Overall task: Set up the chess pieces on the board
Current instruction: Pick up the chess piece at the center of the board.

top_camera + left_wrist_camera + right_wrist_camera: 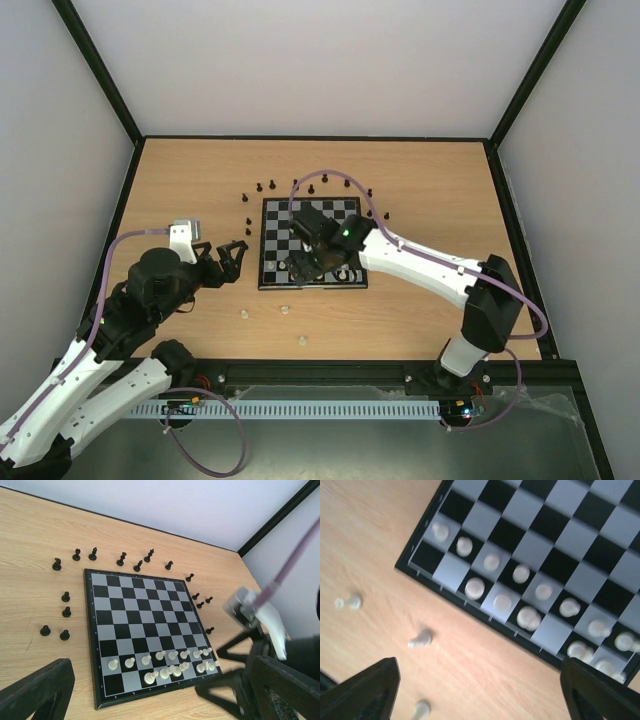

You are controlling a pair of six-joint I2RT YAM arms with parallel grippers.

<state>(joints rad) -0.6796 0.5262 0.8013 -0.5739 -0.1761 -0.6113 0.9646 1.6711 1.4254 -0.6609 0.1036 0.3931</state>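
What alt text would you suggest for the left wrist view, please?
A small chessboard on a wooden table, with cream-white pieces in its two nearest rows. Black pieces stand off the board along its far, left and right sides.

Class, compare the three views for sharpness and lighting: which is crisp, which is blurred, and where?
Right wrist: soft throughout, the white pieces on the board reduced to smeared blobs. Left wrist: board and black pieces crisp, but the right arm at the edge is blurred. Top external: evenly lit, pieces too small to identify.
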